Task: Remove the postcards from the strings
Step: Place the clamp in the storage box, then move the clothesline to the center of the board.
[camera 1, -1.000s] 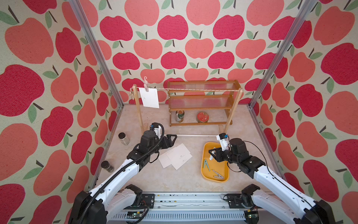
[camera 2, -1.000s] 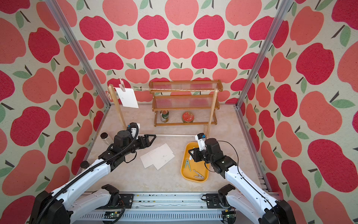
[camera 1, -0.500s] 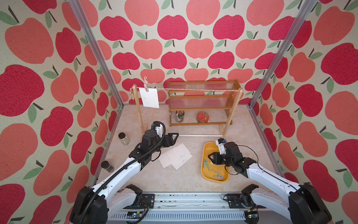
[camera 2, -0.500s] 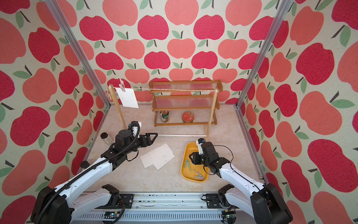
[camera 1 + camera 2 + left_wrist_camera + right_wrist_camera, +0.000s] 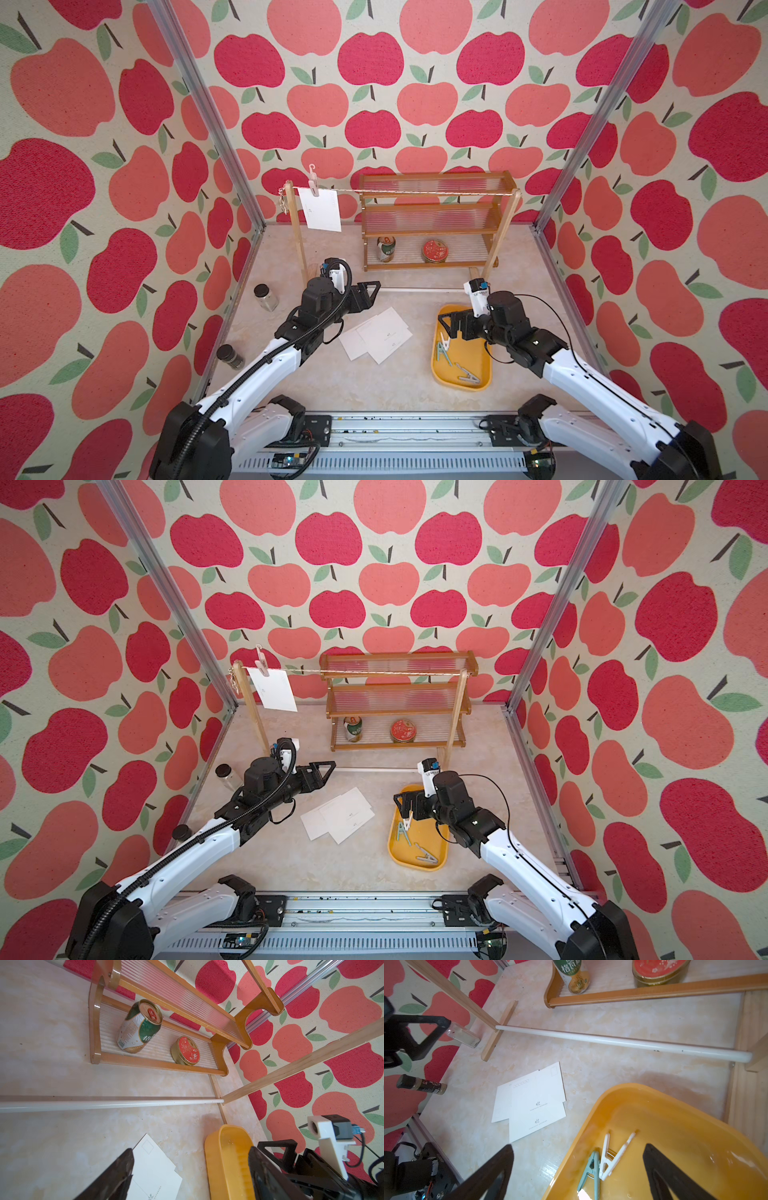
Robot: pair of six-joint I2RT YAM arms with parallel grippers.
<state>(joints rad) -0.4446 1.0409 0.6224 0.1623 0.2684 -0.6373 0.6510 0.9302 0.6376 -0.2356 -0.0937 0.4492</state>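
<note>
In both top views the left gripper [image 5: 191,1149] is seen edge-on, so its gap shows only in the left wrist view. There 2 dark fingers stand spread wide with nothing between them, above the table [image 5: 353,386] just beside the pile of postcards [image 5: 380,334] at centre frame. That pile is 3 overlapping cards. The lowest is mostly covered, and the printing on all of them is too small to read. Neither wrist view takes in the 4th postcard [image 5: 322,210], which hangs at the upper left end of the string [image 5: 415,192], pinned there by 1 pink peg [image 5: 313,183].

A second ago the right gripper [image 5: 445,327] had its jaws together. Now they stand wide apart and hold nothing, low over the upper end of the yellow tray [image 5: 467,357], right of centre. Its arm dipped toward the tray half a second ago and is back up. The left arm has edged slightly toward the rack, while the hanging card and the pile have not moved.

The tray holds 3 pegs. A white peg [image 5: 614,1155] leans on a teal peg [image 5: 592,1169] under the open jaws. A grey peg [image 5: 467,378] lies apart toward the lower end, outside the right wrist view. The wooden shelf [image 5: 428,266] at upper centre carries a can [image 5: 385,248] and a red tin [image 5: 435,251] near each other on its lowest tier
</note>
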